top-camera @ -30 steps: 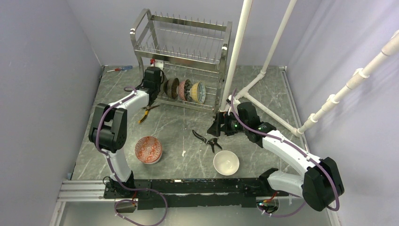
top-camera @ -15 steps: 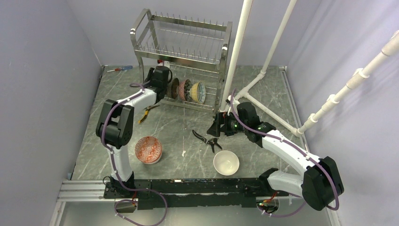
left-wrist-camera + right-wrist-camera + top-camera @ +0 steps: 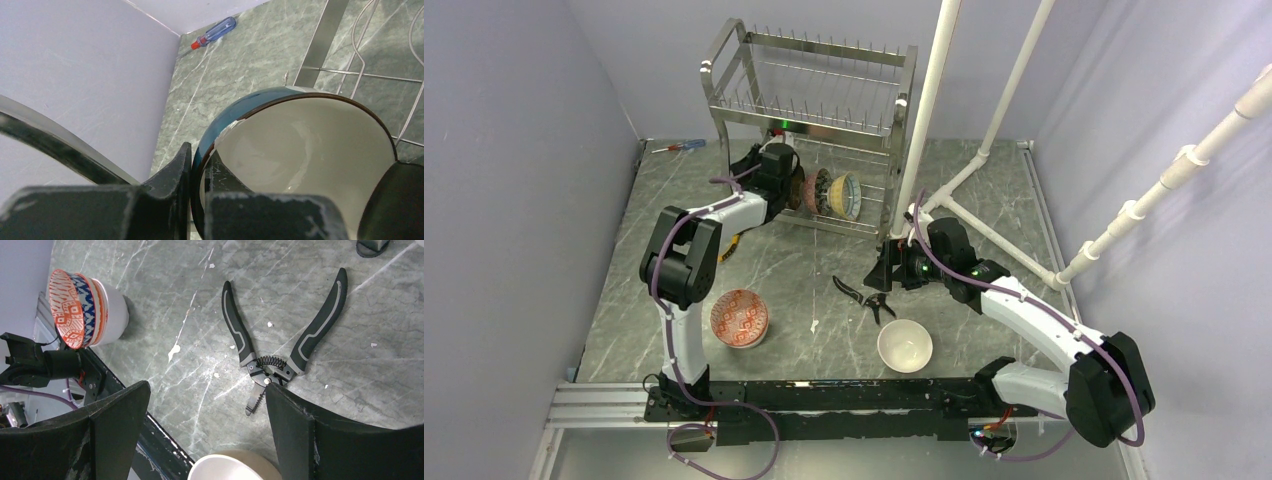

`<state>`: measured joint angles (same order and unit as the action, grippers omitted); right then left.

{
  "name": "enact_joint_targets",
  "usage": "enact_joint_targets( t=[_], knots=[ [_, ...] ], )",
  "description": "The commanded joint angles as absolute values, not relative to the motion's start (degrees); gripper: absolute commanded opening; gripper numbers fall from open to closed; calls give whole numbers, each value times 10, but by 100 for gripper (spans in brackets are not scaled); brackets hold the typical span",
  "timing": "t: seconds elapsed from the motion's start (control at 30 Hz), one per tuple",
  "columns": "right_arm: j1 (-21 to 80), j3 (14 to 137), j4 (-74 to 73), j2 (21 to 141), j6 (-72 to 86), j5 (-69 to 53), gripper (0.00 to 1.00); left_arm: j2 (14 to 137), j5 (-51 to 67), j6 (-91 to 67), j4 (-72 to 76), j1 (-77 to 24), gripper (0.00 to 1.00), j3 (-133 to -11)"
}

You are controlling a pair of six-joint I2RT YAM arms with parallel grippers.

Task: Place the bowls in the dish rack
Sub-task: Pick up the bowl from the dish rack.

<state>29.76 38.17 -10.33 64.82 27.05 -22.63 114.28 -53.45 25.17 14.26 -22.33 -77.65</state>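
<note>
The steel dish rack (image 3: 829,42) stands at the back of the table, and several bowls lean on edge in its lower tier (image 3: 832,193). My left gripper (image 3: 780,176) reaches into that tier from the left. In the left wrist view it (image 3: 200,156) is shut on the rim of a teal bowl (image 3: 300,145) with a white inside. A red-patterned bowl (image 3: 739,317) and a plain white bowl (image 3: 904,345) sit on the table in front. My right gripper (image 3: 888,270) hovers open over the table, its jaws (image 3: 206,388) holding nothing.
Black pliers (image 3: 864,296) lie by the right gripper. Yellow-handled pliers (image 3: 729,247) lie under the left arm. A screwdriver (image 3: 679,146) lies at the back left. White pipes (image 3: 929,110) rise to the right of the rack.
My left gripper has turned in the rack's lower tier and closed on the teal bowl's rim. The right arm has not moved.
</note>
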Motion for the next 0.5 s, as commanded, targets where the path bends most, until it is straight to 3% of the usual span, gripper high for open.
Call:
enact_joint_targets(
  t=[0.0, 0.23, 0.47],
  knots=[
    [296, 382, -82, 642, 263, -231, 90, 1119, -563, 282, 209, -225, 3, -804],
    [296, 379, -79, 639, 264, -232, 90, 1139, -596, 420, 349, -230, 3, -802],
    [296, 379, -79, 639, 264, -234, 90, 1139, -590, 454, 375, -232, 2, -790]
  ],
)
